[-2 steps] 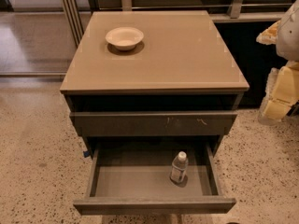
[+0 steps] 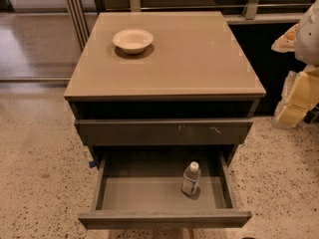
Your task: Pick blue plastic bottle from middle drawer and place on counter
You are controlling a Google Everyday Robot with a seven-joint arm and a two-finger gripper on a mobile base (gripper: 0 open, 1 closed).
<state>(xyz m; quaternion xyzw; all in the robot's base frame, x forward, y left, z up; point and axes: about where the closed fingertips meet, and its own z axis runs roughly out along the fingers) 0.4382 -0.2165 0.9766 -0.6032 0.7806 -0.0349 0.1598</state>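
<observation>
Blue plastic bottle (image 2: 191,178) stands upright on the grey floor of the open middle drawer (image 2: 139,195), right of the drawer's centre. It sits out beyond the front edge of the counter (image 2: 189,63), closer to the front-right corner than to the front-left. Its white cap is on and nothing touches it. It is in the same spot as in the earlier frame.

At the far left, a speckled floor (image 2: 35,158) runs along the counter's left edge. A small blue scrap (image 2: 92,163) shows at the cabinet's left side, below the front-left corner. On the counter, a pale bowl (image 2: 132,40) rests near the back-left corner, clear of both edges, and it has not moved either. Under the front edge, a drawer front with pale scratches (image 2: 149,132) is pulled out a little, less far than the middle drawer beneath it.

Past the counter's right edge, about level with the front-right corner, the gripper (image 2: 298,98) hangs off to the side, well apart from the bottle and the drawer. It holds nothing that can be seen, and it is wide open. Its place matches the earlier frame.
</observation>
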